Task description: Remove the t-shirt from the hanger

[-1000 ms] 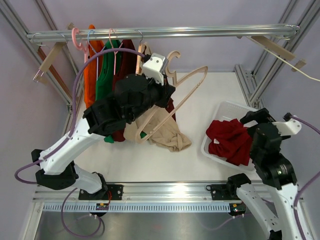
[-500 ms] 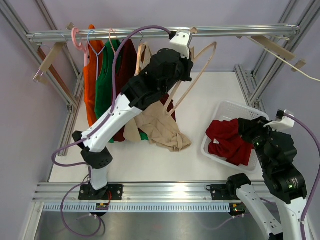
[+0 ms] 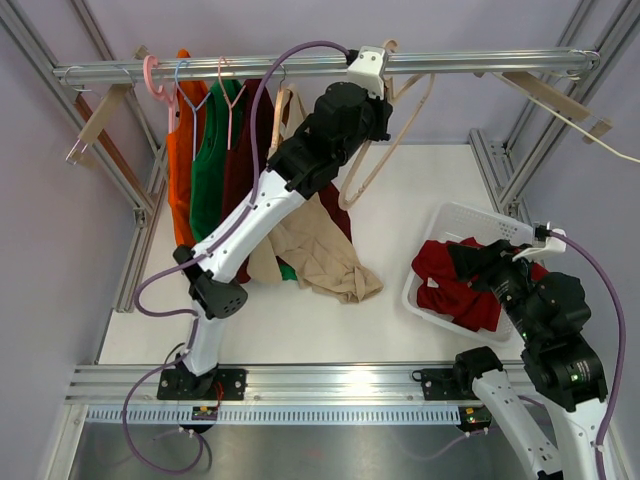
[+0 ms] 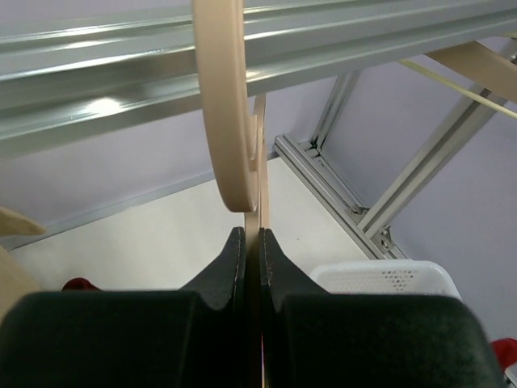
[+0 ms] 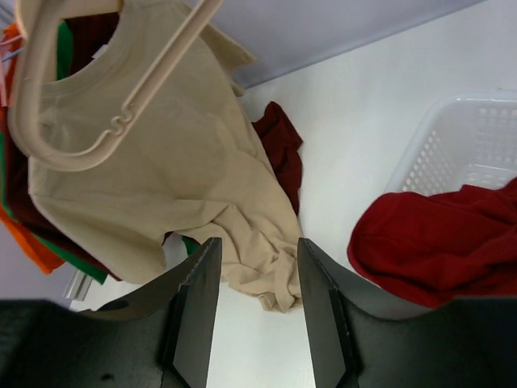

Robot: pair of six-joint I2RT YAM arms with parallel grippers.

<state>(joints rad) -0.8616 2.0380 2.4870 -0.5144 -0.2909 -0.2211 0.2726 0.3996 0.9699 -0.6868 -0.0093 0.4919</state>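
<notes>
My left gripper [image 3: 368,82] is raised to the metal rail [image 3: 480,62] and is shut on the neck of a bare beige hanger [image 3: 388,138]. In the left wrist view the gripper [image 4: 250,242] clamps the hanger, whose hook [image 4: 226,105] curves up against the rail [image 4: 105,69]. The beige t-shirt [image 3: 322,258] is off that hanger and hangs from the rail; its top is hidden behind the left arm. In the right wrist view the t-shirt [image 5: 170,178] shows behind the hanger [image 5: 97,137]. My right gripper [image 5: 254,307] is open and empty, above the basket [image 3: 462,214].
A red garment [image 3: 458,288] lies in the white basket at the right, also in the right wrist view [image 5: 440,242]. Orange [image 3: 180,150], green [image 3: 210,150] and dark red [image 3: 252,130] garments hang on the rail at the left. Frame posts stand at both sides.
My left arm has moved the bare hanger across to the rail. My right gripper has shifted slightly to the left over the basket.
</notes>
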